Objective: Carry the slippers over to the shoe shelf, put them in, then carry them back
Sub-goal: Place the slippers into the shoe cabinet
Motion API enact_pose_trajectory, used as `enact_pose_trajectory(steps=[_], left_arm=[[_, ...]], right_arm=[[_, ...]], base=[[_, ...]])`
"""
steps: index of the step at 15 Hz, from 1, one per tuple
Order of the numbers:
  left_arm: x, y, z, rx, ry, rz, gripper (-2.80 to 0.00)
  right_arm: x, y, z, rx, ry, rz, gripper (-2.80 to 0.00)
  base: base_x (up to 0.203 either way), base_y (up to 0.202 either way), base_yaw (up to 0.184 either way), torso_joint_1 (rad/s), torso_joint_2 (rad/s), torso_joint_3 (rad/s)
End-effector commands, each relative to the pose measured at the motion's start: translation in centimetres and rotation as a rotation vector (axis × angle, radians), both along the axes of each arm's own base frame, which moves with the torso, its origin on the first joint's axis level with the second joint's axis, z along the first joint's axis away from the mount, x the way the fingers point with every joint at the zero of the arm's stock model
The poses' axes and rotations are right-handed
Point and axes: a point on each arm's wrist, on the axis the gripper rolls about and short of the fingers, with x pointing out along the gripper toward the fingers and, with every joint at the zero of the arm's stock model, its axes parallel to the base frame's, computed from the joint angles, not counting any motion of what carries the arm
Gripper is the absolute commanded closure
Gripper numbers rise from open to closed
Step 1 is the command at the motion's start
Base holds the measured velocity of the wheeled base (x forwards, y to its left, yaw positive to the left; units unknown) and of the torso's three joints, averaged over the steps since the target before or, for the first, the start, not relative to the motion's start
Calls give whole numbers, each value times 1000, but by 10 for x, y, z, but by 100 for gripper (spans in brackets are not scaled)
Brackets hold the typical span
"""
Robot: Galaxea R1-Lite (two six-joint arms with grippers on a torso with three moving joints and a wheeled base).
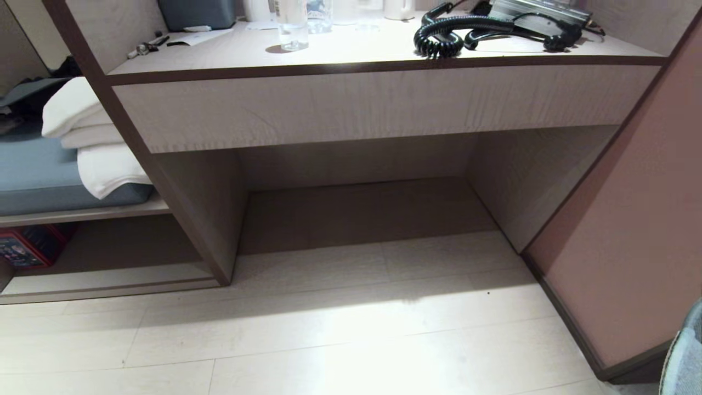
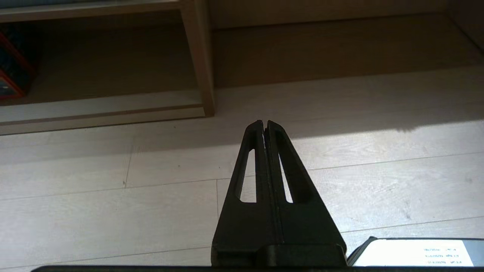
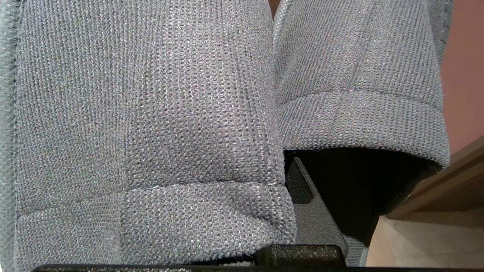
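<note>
Two grey-blue knitted slippers [image 3: 151,113], side by side, folded cuffs toward the wrist — draped over the right gripper [image 3: 302,204], jaws clamped on the fabric between them. Left gripper [image 2: 264,124] pressed together on nothing, shoe shelf [image 2: 102,109] ahead of its tips

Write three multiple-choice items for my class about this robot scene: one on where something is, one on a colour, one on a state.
1. Where is the shoe shelf in the head view?
A. lower left
B. upper right
C. centre

2. What colour is the coiled cord on the desk?
A. white
B. black
C. red

3. How are the left gripper's fingers?
A. wide open
B. shut on a bottle
C. shut, holding nothing

Answers:
1 A, it sits low beside the desk recess.
2 B, the coil is plainly black.
3 C, the fingers meet above bare floor.
</note>
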Motion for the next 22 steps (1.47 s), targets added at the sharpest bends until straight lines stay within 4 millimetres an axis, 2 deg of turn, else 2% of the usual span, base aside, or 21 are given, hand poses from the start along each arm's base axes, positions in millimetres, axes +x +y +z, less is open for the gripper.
enact_pose_trajectory(steps=[1, 16, 22], left_arm=[[0, 0, 0, 0, 1, 1, 0], [0, 0, 0, 0, 1, 1, 0], [0, 0, 0, 0, 1, 1, 0]], right_arm=[[0, 0, 0, -5, 0, 1, 0], [0, 0, 0, 19, 1, 1, 0], [0, 0, 0, 16, 1, 1, 0]], base=[[0, 0, 0, -3, -4, 211], [0, 0, 0, 4, 3, 202], [0, 0, 0, 2, 2, 40]])
